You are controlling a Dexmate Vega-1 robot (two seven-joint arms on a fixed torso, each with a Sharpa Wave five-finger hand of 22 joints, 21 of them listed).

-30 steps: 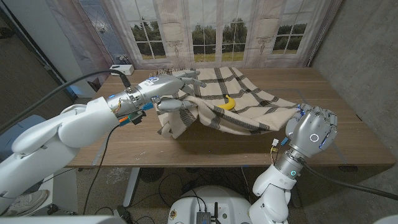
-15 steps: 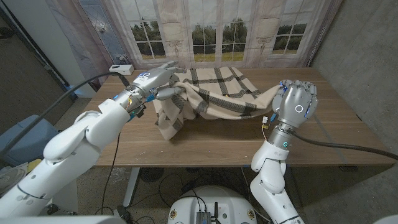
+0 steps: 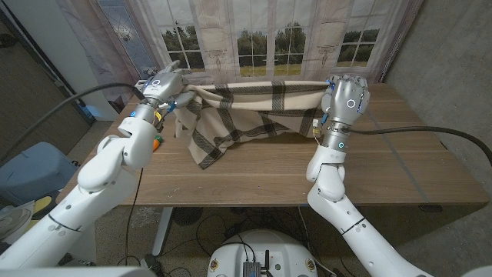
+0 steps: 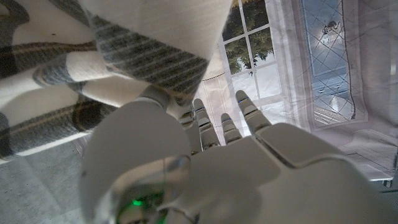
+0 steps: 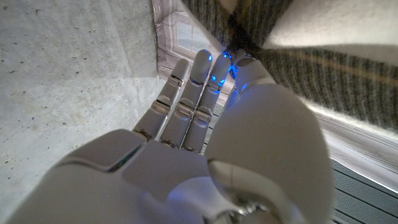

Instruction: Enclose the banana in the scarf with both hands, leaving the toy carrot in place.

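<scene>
Scarf (image 3: 246,108) up in the air, and both hands are on it! The left hand (image 3: 163,85) grips one upper corner at the far left of the tabletop (image 3: 254,173), the right hand (image 3: 346,94) grips the opposite corner over on the far right, and the checked cloth hangs between them like a hammock, its top edge drawn almost level in front of the curtained backdrop (image 3: 254,38). Look at the lower part: it sags in folds, and on the left side a long tail drops down and touches the wood, just in front of the left forearm.

From the left wrist view the scarf (image 4: 124,68) drapes right over the thumb side of the left hand (image 4: 186,168), with the fingers (image 4: 211,124) reaching up beside the cloth. From the right wrist view the scarf (image 5: 298,56) bunches right at the fingertips (image 5: 205,68) of the right hand (image 5: 205,162), glowing blue where they meet it.

Banana? I cannot see it from here; the hanging cloth covers that stretch of the tabletop, so I cannot tell whether it lies inside the folds. Just beside the left forearm, near the table's left edge, a small orange-and-green spot peeks out: the toy carrot (image 3: 157,141), lying on the wood.
</scene>
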